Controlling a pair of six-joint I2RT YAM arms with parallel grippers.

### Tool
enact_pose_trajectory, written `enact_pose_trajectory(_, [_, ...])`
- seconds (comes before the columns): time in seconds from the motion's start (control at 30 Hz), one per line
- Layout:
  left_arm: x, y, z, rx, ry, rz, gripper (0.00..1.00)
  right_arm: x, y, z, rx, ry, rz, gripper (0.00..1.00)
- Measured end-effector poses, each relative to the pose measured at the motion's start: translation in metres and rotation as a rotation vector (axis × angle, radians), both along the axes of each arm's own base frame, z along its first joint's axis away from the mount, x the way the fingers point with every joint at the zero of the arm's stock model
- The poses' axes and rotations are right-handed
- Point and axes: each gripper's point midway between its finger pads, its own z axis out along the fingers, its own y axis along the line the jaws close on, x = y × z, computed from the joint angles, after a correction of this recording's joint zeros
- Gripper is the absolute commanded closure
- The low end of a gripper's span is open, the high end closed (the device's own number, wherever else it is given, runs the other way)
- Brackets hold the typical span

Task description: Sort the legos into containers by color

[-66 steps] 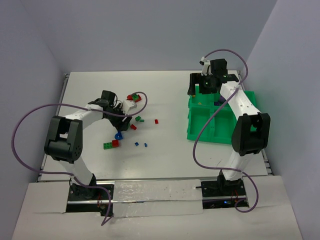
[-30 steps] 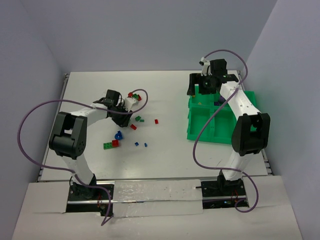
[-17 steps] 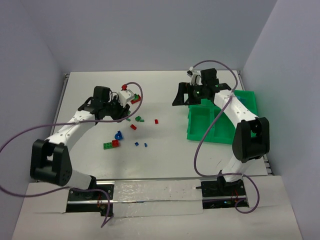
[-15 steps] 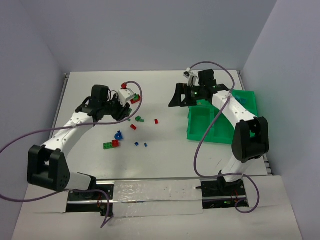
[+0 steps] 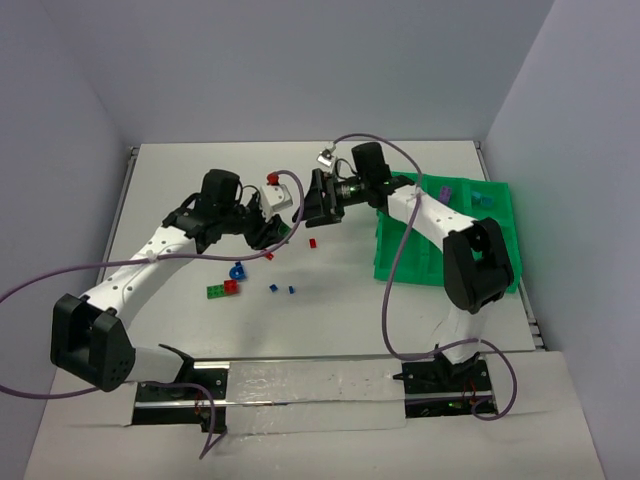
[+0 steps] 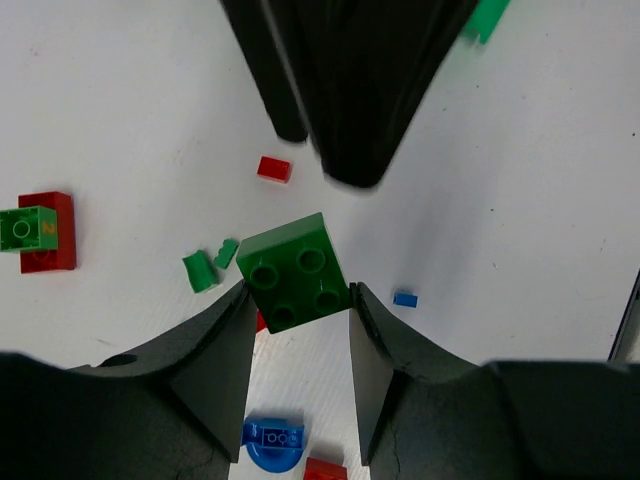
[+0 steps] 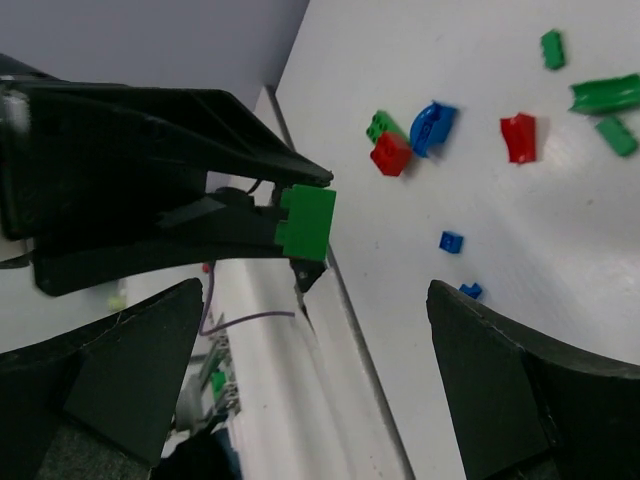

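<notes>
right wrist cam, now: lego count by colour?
Green legos: 5, including one green lego held in the left tool
Red legos: 2
Blue legos: 3
Total: 10

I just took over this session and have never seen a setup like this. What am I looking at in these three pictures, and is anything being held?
You are looking at two white robot arms bolted at the near edge of a table. The wide picture comes from a fixed camera above and behind them. The other two pictures come from small cameras on the wrists, so each shows its own arm's fingers up close. The left fingers are clamped on a green brick. The right fingers stand wide open, holding nothing, and face that brick from close by. Loose bricks in red, green and blue lie on the table, and the green tray with its compartments sits to the right.
</notes>
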Motion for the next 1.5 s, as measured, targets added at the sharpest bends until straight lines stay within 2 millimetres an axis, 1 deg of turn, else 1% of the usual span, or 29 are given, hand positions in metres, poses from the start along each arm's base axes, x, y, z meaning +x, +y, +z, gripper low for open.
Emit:
enact_pose_trajectory(0.13, [-0.003, -0.005, 0.003, -0.004, -0.001, -0.013, 0.84, -0.012, 0.017, -0.017, -0.001, 0.092, 0.047, 0.00])
enact_pose_trajectory(0.23, [-0.008, -0.009, 0.002, -0.002, 0.006, -0.026, 0.84, -0.018, 0.024, -0.023, 0.000, 0.138, 0.068, 0.04])
enact_pose_trajectory(0.27, [-0.009, -0.010, 0.002, -0.002, 0.007, -0.031, 0.84, -0.019, 0.026, -0.023, 0.002, 0.145, 0.074, 0.09])
enact_pose_trajectory(0.33, [-0.011, -0.012, 0.002, -0.002, 0.010, -0.036, 0.84, -0.022, 0.030, -0.022, 0.008, 0.153, 0.085, 0.15])
enact_pose_trajectory(0.37, [-0.011, -0.013, 0.003, -0.002, 0.010, -0.038, 0.84, -0.022, 0.032, -0.021, 0.013, 0.153, 0.090, 0.26])
enact_pose_trajectory(0.47, [-0.011, -0.015, 0.006, -0.005, 0.004, -0.043, 0.84, -0.021, 0.035, -0.016, 0.027, 0.150, 0.097, 0.51])
enact_pose_trajectory(0.5, [-0.011, -0.015, 0.008, -0.007, 0.001, -0.044, 0.84, -0.021, 0.036, -0.015, 0.032, 0.149, 0.100, 0.57])
enact_pose_trajectory(0.53, [-0.011, -0.016, 0.009, -0.008, -0.001, -0.045, 0.84, -0.021, 0.037, -0.014, 0.037, 0.148, 0.103, 0.67])
enact_pose_trajectory(0.57, [-0.011, -0.016, 0.009, -0.007, -0.001, -0.043, 0.83, -0.022, 0.038, -0.013, 0.043, 0.155, 0.109, 0.73])
enact_pose_trajectory(0.6, [-0.011, -0.015, 0.009, -0.005, 0.002, -0.040, 0.82, -0.023, 0.038, -0.012, 0.046, 0.162, 0.111, 0.82])
enact_pose_trajectory(0.63, [-0.011, -0.015, 0.008, -0.003, 0.002, -0.037, 0.79, -0.023, 0.038, -0.011, 0.047, 0.168, 0.110, 0.88])
enact_pose_trajectory(0.67, [-0.010, -0.015, 0.008, -0.002, 0.002, -0.034, 0.67, -0.023, 0.038, -0.011, 0.049, 0.171, 0.111, 0.94])
enact_pose_trajectory(0.7, [-0.010, -0.015, 0.008, -0.002, 0.002, -0.030, 0.65, -0.023, 0.038, -0.011, 0.050, 0.171, 0.111, 0.99])
enact_pose_trajectory(0.8, [-0.010, -0.014, 0.008, 0.002, 0.009, -0.016, 0.11, -0.023, 0.037, -0.012, 0.049, 0.164, 0.115, 1.00])
enact_pose_trajectory(0.83, [-0.009, -0.014, 0.007, 0.004, 0.012, -0.007, 0.01, -0.024, 0.035, -0.012, 0.049, 0.156, 0.118, 1.00])
enact_pose_trajectory(0.93, [-0.006, -0.011, 0.007, 0.013, 0.025, 0.024, 0.01, -0.026, 0.025, -0.014, 0.035, 0.132, 0.119, 1.00])
enact_pose_trajectory(1.0, [-0.004, -0.005, 0.007, 0.019, 0.037, 0.041, 0.01, -0.023, 0.007, -0.013, 0.012, 0.104, 0.093, 1.00])
enact_pose_trajectory(1.03, [-0.002, -0.002, 0.007, 0.017, 0.044, 0.053, 0.01, -0.017, -0.004, -0.011, 0.000, 0.078, 0.068, 1.00])
enact_pose_trajectory(1.1, [0.001, 0.009, 0.006, 0.015, 0.067, 0.085, 0.01, 0.000, -0.038, -0.006, -0.043, 0.002, -0.013, 1.00])
enact_pose_trajectory(1.13, [0.003, 0.016, 0.006, 0.015, 0.078, 0.104, 0.01, 0.010, -0.060, -0.004, -0.073, -0.037, -0.069, 1.00])
enact_pose_trajectory(1.2, [0.007, 0.030, 0.007, 0.013, 0.089, 0.141, 0.01, 0.029, -0.112, 0.002, -0.147, -0.116, -0.194, 1.00])
enact_pose_trajectory(1.27, [0.007, 0.041, 0.008, 0.011, 0.088, 0.164, 0.01, 0.041, -0.164, 0.004, -0.232, -0.188, -0.314, 1.00])
enact_pose_trajectory(1.3, [0.006, 0.046, 0.007, 0.012, 0.090, 0.171, 0.01, 0.041, -0.190, 0.003, -0.285, -0.214, -0.371, 1.00])
enact_pose_trajectory(1.37, [0.000, 0.055, 0.002, 0.020, 0.105, 0.180, 0.01, 0.034, -0.236, 0.001, -0.389, -0.242, -0.468, 1.00])
enact_pose_trajectory(1.5, [-0.004, 0.073, -0.013, 0.044, 0.152, 0.209, 0.01, 0.016, -0.327, -0.004, -0.613, -0.276, -0.644, 1.00])
